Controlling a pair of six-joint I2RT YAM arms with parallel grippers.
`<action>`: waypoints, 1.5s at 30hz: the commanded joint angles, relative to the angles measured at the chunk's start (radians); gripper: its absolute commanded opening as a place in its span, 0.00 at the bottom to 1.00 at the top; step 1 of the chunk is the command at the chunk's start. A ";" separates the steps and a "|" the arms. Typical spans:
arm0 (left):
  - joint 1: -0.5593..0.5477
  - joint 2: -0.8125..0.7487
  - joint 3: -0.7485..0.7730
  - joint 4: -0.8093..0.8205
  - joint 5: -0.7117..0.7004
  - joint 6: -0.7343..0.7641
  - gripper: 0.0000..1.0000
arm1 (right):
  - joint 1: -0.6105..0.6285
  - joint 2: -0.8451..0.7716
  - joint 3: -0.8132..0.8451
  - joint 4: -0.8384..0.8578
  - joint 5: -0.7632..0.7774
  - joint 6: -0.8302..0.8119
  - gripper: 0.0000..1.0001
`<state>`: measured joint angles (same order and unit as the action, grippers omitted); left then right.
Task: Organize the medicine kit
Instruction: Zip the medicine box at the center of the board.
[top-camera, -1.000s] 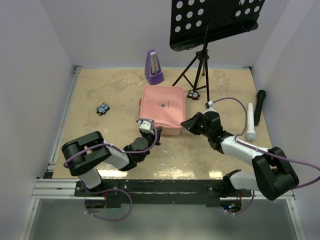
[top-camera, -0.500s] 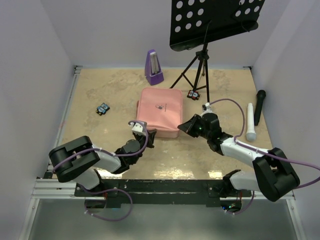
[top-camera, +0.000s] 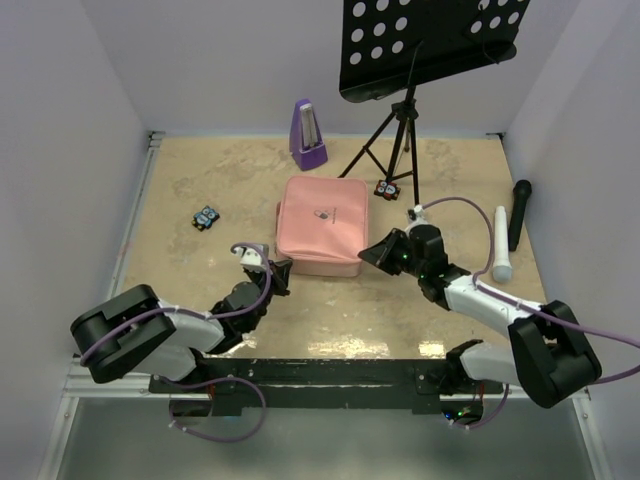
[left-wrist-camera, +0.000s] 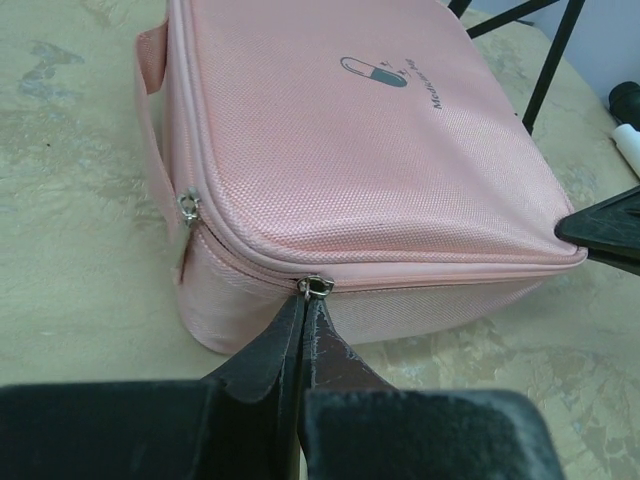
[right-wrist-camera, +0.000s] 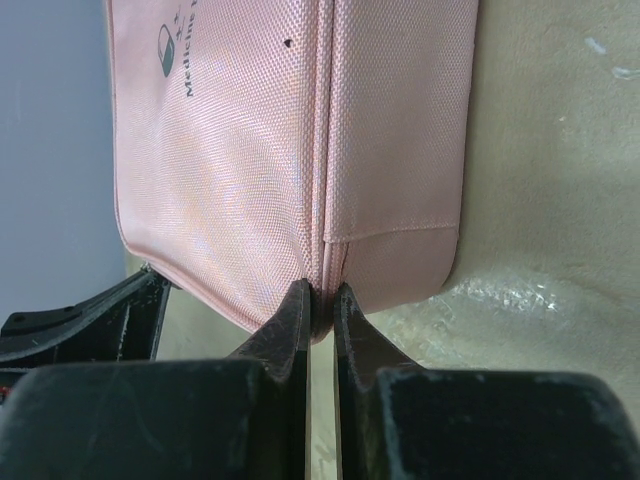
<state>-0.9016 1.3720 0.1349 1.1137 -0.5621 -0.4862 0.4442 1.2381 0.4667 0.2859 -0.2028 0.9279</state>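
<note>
Lying flat with its lid up near the middle of the table (top-camera: 190, 180), the pink medicine kit (top-camera: 322, 222) had both arms at its near edge. The left gripper (left-wrist-camera: 305, 302) showed its fingers pressed tight together, with the tips right under a zipper slider (left-wrist-camera: 317, 287) at the kit's near-left corner. The fingers hid that spot, so it could not be told whether a pull tab was pinched between them. The right gripper (right-wrist-camera: 320, 297) was nipped on the kit's seam ridge at the near-right corner, with only a sliver of gap showing.

The lid's printed wording was cut off in the right wrist view and too small to read from above. The music stand (top-camera: 420, 60) lost the top of its perforated desk past the frame edge.

By count there were:
- one kit with two zipper sliders, the second slider (left-wrist-camera: 187, 205) round on its left side
- one purple metronome (top-camera: 307, 134)
- one white microphone (top-camera: 502, 243) and one black microphone (top-camera: 519, 213)
- two small dark items, too small to identify: one small dark item (top-camera: 206, 217) left of the kit and another (top-camera: 387, 189) by the stand's feet
</note>
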 joint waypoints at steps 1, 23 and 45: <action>0.062 -0.051 -0.029 -0.026 -0.214 -0.009 0.00 | -0.065 -0.061 0.004 -0.017 -0.023 -0.099 0.00; 0.066 -0.176 -0.098 -0.149 -0.202 -0.084 0.00 | -0.222 -0.069 0.058 -0.027 -0.178 -0.228 0.17; -0.105 -0.028 -0.003 -0.052 -0.188 -0.095 0.00 | 0.053 -0.203 -0.050 -0.022 -0.173 0.054 0.63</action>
<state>-0.9764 1.3361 0.1085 1.0466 -0.7712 -0.5819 0.4870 1.0222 0.4168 0.1921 -0.4019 0.9062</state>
